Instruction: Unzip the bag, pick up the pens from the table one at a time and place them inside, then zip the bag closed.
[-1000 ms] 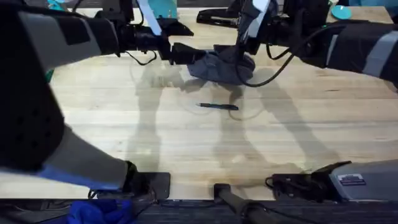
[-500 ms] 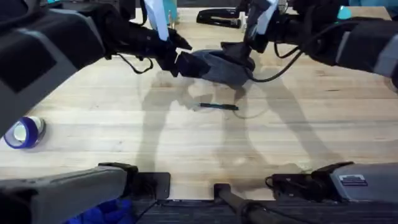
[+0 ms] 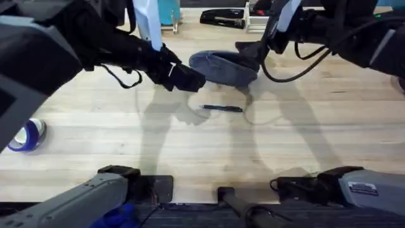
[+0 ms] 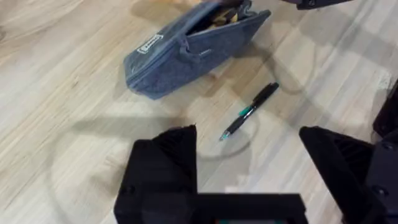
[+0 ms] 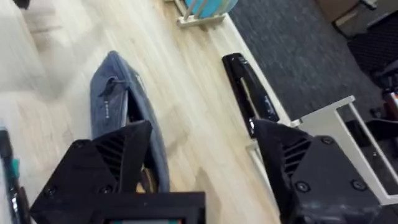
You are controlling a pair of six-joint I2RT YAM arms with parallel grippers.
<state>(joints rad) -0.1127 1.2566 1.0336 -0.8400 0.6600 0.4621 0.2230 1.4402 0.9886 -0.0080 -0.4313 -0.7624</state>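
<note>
The grey-blue bag [image 3: 221, 67] lies on the table [image 3: 126, 145] at the back middle. Its zipper top gapes open in the left wrist view, bag [image 4: 186, 53], and in the right wrist view, bag [image 5: 112, 93]. A slim dark pen [image 3: 223, 108] with a bluish section lies alone just in front of it, pen [image 4: 250, 111]. My left gripper [image 3: 187, 79] hovers open at the bag's near left end, left gripper [image 4: 247, 142] holding nothing. My right gripper [image 3: 250, 50] is open over the bag's right end, right gripper [image 5: 202, 134] empty.
A black stapler [image 3: 223, 18] lies at the table's far edge behind the bag, beside a white rack [image 5: 323, 118]. A teal object [image 3: 168, 9] stands at the back. A blue tape roll [image 3: 25, 135] sits near the left edge. Bare wood spreads in front of the pen.
The left gripper has come off the bag. The left gripper drew back toward the near left; the right one rose at the bag's right end.
</note>
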